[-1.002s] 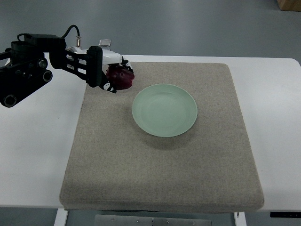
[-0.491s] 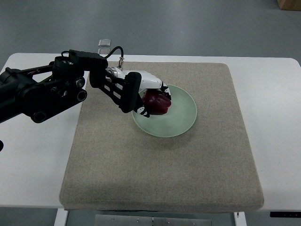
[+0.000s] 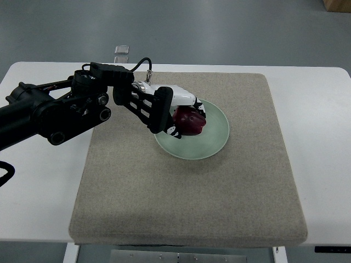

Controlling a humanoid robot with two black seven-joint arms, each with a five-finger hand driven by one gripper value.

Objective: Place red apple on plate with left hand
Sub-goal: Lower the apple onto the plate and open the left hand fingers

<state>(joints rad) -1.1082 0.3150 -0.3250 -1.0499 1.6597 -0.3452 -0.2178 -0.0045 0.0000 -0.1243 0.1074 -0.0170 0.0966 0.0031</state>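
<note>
1. Your red apple (image 3: pixel 190 121) reads dark red, near maroon, rounded, with a dull sheen on top. Only its upper and right side show; the rest is hidden behind the hand.
2. The left hand (image 3: pixel 174 113) comes in from the left of the plate (image 3: pixel 214 138) on a black arm (image 3: pixel 52 112), white shell on top, black linkages on the near side.
3. Fingers are clenched around the apple: the white shell sits over its far-left side, a black-and-white fingertip (image 3: pixel 174 131) shows just under its near-left edge. Apple is tucked against the palm, touching the fingers (you can't see every contact, the hand blocks the left half).
4. The apple sits over the middle of the plate, inside the rim. You can't tell from this view whether it touches the plate or hangs just above it.
5. The plate is pale green, round, shallow. Nothing else in it but the apple and the fingertips over its left rim; the right edge and near part are bare.
6. The plate lies on a grey-beige mat (image 3: pixel 192 192), far-centre of it; the mat lies on a white table (image 3: pixel 318 120).
7. A small clear block (image 3: pixel 122 49) lies beyond the plate, far-left, just off the table's far edge.
</note>
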